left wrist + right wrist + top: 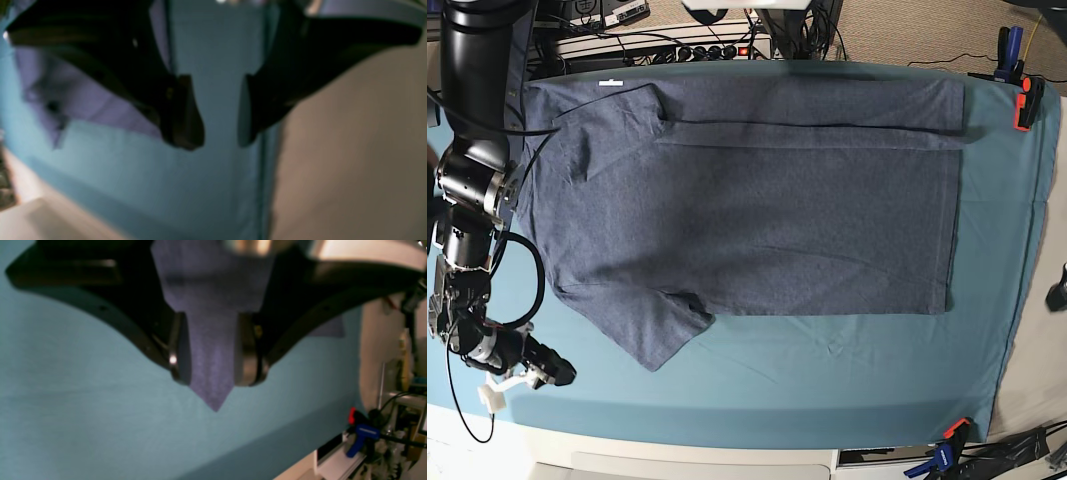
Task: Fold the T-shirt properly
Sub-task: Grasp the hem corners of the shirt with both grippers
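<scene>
The blue-grey T-shirt (pixel 767 210) lies spread flat and sideways on the teal table cloth (pixel 827 370), hem to the right. Its far side is folded inward along a long crease. One sleeve (pixel 652 335) sticks out toward the near edge. My right gripper (pixel 562 372) hovers low at the left, a short way from that sleeve's tip and apart from it. In the right wrist view the right gripper (pixel 214 381) is open, and the sleeve tip (pixel 217 403) shows through the gap. In the left wrist view the left gripper (pixel 216 141) is open over bare cloth, with the T-shirt (pixel 86 100) off to its left.
Orange and blue clamps pin the cloth at the far right corner (pixel 1025 100) and the near edge (pixel 952 432). A power strip with cables (pixel 677 45) lies beyond the far edge. The left arm's tip (pixel 1059 290) shows at the right border. The cloth's right edge drops off (pixel 267 166).
</scene>
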`<state>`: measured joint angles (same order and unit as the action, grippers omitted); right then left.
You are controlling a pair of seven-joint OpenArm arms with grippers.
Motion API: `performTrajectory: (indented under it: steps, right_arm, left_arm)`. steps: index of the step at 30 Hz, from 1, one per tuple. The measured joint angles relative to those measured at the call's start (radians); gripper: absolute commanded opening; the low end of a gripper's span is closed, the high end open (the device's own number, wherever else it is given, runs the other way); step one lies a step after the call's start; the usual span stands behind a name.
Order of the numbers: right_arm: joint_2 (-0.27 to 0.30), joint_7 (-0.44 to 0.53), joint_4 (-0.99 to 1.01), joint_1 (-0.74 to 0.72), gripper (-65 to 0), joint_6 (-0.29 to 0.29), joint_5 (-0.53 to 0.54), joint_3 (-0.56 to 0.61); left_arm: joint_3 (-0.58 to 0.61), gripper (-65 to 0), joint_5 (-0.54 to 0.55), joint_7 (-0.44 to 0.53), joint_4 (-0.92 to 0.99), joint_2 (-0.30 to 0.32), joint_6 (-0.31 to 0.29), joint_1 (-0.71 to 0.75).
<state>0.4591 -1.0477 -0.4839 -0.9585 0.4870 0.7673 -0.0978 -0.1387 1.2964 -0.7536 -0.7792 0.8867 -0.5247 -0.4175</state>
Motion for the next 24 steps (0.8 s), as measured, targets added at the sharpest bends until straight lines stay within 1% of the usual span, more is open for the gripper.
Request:
performTrajectory:
  steps: [2, 4, 5, 8, 10, 13, 16, 18, 21, 23, 24]
  right_arm:
    - [0.009, -0.003, 0.000, -0.003, -43.2, 0.000, -0.019, 0.000]
    - [0.008, -0.023, 0.000, -0.003, -43.2, 0.001, -0.018, 0.000]
    - [0.006, -0.038, 0.000, -0.003, -43.2, 0.001, -0.019, 0.000]
    - [0.003, -0.040, 0.000, -0.002, -43.2, 0.001, -0.022, 0.000]
    - [0.002, -0.039, 0.000, -0.003, -43.2, 0.014, -0.022, 0.000]
    - [-0.014, -0.036, 0.000, -0.003, -43.2, 0.034, -0.090, 0.000]
    - [-0.042, -0.035, 0.000, -0.002, -43.2, 0.057, -0.144, 0.002]
    - [-0.050, -0.024, 0.000, -0.002, -43.2, 0.057, -0.159, 0.002]
    - [-0.043, -0.010, 0.000, -0.002, -43.2, 0.056, -0.172, 0.002]
    - [-0.041, -0.010, 0.000, -0.002, -43.2, 0.056, -0.177, 0.002]
    - [-0.042, -0.010, 0.000, -0.002, -43.2, 0.061, -0.177, 0.002]
  left_arm:
    - [0.008, -43.9, -0.005, 0.008, 0.008, 0.011, 0.005, -0.043]
    - [0.022, -43.9, 0.010, 0.012, 0.006, 0.020, -0.010, -0.076]
    - [0.037, -43.9, 0.021, 0.014, 0.002, 0.019, -0.012, -0.082]
    - [0.109, -43.9, 0.026, -0.006, 0.001, -0.001, -0.011, -0.090]
    - [0.161, -43.9, 0.038, -0.016, 0.002, -0.032, -0.011, -0.088]
    - [0.230, -43.9, 0.042, -0.024, 0.002, -0.106, -0.011, -0.089]
    - [0.270, -43.9, 0.029, -0.029, 0.002, -0.193, -0.011, -0.086]
    - [0.283, -43.9, 0.011, -0.028, 0.002, -0.236, -0.011, -0.084]
    - [0.287, -43.9, -0.014, -0.027, 0.002, -0.262, -0.011, -0.084]
    - [0.287, -43.9, -0.053, -0.003, 0.002, -0.267, -0.011, -0.085]
    - [0.287, -43.9, -0.079, 0.002, 0.002, -0.269, 0.011, -0.085]
